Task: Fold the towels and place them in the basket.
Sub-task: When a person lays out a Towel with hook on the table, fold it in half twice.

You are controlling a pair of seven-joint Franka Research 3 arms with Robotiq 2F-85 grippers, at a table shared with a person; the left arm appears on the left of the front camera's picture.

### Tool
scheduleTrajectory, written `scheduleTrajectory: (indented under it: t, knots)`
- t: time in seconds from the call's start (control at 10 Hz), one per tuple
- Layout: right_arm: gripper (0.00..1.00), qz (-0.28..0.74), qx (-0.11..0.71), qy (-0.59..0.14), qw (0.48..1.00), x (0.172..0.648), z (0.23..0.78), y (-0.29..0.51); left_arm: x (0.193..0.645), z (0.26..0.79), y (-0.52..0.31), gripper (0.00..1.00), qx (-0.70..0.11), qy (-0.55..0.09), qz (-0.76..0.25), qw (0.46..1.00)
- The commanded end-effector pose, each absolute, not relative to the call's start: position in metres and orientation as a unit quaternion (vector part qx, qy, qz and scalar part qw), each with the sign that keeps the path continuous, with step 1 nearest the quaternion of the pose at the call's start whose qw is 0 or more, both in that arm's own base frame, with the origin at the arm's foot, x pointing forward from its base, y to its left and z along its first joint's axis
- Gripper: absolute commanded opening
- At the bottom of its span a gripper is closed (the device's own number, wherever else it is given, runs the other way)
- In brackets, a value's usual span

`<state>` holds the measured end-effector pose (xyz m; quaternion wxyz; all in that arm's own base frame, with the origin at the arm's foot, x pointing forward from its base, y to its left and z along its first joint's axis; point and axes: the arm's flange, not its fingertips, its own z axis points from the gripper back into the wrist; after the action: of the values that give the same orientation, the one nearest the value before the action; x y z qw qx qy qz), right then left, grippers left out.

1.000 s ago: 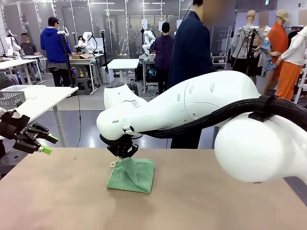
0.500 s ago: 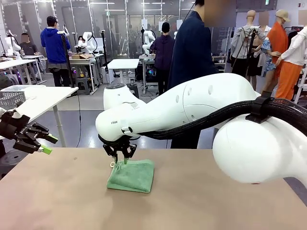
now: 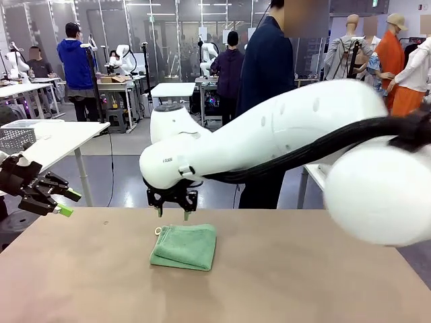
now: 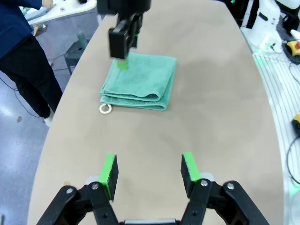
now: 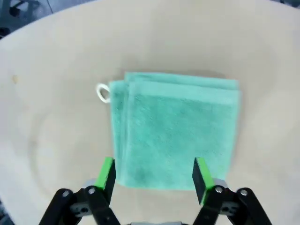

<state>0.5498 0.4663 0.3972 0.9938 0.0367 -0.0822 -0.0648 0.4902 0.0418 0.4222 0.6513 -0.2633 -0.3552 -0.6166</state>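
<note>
A mint-green towel (image 3: pixel 184 246) lies folded into a small flat stack near the table's middle, its white loop (image 3: pixel 159 231) at the far left corner. My right gripper (image 3: pixel 172 212) hovers open just above the towel's far edge, with nothing between its fingers. In the right wrist view the folded towel (image 5: pixel 175 127) lies flat below the open right gripper (image 5: pixel 153 172). My left gripper (image 3: pixel 60 202) stands open at the table's left edge, well away from the towel. In the left wrist view the left gripper (image 4: pixel 149 171) is empty, with the towel (image 4: pixel 140 82) beyond it. The basket is out of view.
A person in dark clothes (image 3: pixel 268 74) stands at the far side of the table (image 3: pixel 303 282). The right arm's large white body (image 3: pixel 350 168) spans the right half of the front view. A white table with a mesh crate (image 3: pixel 17 138) stands off to the left.
My right gripper let go of the towel, opened and rose clear of it. The towel's lifted fold dropped flat onto the stack. The left arm stayed still.
</note>
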Motion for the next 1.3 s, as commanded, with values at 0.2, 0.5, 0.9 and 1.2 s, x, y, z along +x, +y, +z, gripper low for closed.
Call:
scheduleTrajectory:
  t: [0.2,0.5,0.9,1.2]
  knots:
    - [0.82,-0.024,0.046,-0.059,0.997,0.494,0.419,0.375,0.49,0.423,0.042,0.69,-0.263,-0.356,-0.616,0.651]
    - [0.82,-0.025,0.068,-0.051,0.996,0.49,0.417,0.363,0.49,0.423,0.042,0.69,-0.263,-0.356,-0.616,0.651]
    - [0.82,-0.032,0.032,-0.057,0.997,0.499,0.424,0.369,0.49,0.423,0.042,0.69,-0.263,-0.356,-0.616,0.651]
    - [0.82,-0.032,0.032,-0.057,0.997,0.499,0.424,0.369,0.49,0.423,0.042,0.69,-0.263,-0.356,-0.616,0.651]
